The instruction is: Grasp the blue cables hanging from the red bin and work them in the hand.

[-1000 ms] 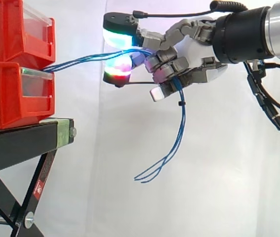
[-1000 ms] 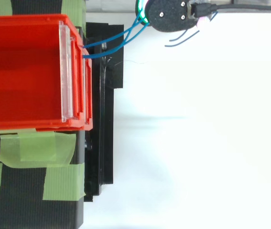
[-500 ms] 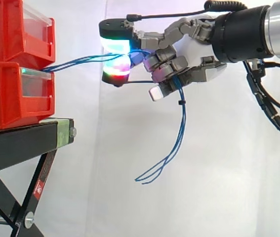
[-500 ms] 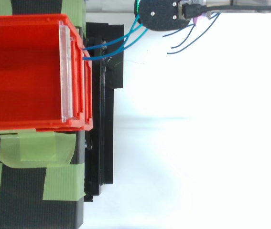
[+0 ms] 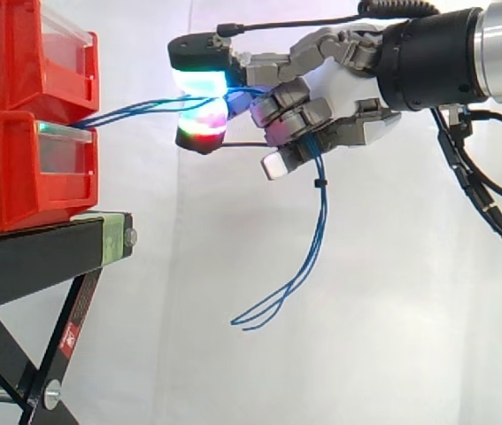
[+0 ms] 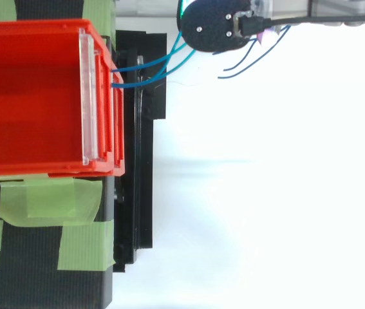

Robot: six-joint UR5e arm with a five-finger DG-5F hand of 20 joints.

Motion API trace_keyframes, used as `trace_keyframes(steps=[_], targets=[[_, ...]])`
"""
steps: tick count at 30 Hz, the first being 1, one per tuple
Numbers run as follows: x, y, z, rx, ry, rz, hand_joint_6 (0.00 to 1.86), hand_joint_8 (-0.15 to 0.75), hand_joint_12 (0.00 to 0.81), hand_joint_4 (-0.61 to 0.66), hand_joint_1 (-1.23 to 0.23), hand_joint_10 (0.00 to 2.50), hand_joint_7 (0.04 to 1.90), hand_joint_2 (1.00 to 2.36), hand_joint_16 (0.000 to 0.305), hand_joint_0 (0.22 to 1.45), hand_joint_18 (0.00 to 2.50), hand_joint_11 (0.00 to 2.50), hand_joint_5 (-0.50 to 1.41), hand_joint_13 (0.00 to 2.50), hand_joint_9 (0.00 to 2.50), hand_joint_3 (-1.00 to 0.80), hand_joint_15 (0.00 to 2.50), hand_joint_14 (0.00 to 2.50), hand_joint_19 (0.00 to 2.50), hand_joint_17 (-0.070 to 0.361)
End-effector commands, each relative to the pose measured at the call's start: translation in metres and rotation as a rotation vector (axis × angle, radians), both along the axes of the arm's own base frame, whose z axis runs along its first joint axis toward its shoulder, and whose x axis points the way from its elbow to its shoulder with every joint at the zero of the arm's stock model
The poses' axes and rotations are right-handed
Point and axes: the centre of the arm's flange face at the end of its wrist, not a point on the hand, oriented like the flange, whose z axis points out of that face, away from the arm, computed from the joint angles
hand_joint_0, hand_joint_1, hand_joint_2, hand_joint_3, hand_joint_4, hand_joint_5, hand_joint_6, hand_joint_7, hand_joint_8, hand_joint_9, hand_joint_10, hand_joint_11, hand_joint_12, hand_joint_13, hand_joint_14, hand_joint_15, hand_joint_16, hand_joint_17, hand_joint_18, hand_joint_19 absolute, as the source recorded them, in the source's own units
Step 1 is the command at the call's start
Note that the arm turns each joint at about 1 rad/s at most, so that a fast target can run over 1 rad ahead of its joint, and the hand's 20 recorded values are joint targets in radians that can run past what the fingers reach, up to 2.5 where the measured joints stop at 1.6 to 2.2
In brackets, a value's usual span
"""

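The hand (image 5: 339, 88), fingers curled, holds the cables (image 5: 135, 110) running from the bin (image 5: 20, 168), loose ends dangling below. Grasping looks done; working them in the hand is left.

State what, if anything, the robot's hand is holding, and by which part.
The hand holds the thin blue cables partway along their length, fingers curled round them, between the red plastic bin and their dangling loose ends.

Blue cables (image 5: 135, 110): thin, several strands. Exit front of stacked red bins (image 5: 20, 173) btwn upper & lower, run right & slightly up into hand (image 5: 339, 88). Pinched btwn pads, pass thru curled fingers, then hang down curving left. Free ends loose in air.
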Motion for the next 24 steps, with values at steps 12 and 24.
trace_keyframes(steps=[12,24], targets=[[0.001,0.000,0.006,-0.003,0.030,0.030,0.60,0.407,0.530,0.31,-0.70,2.50,1.16,1.02,0.054,0.92,1.30,2.46,0.18,1.13,0.72,-0.26,1.69,2.50,0.53,0.121],[-0.004,0.002,0.023,-0.002,0.014,0.068,0.53,0.454,0.562,0.37,-0.58,2.50,1.14,1.00,0.074,0.90,1.38,2.37,0.24,1.17,0.71,-0.14,1.59,2.50,0.18,0.167]])
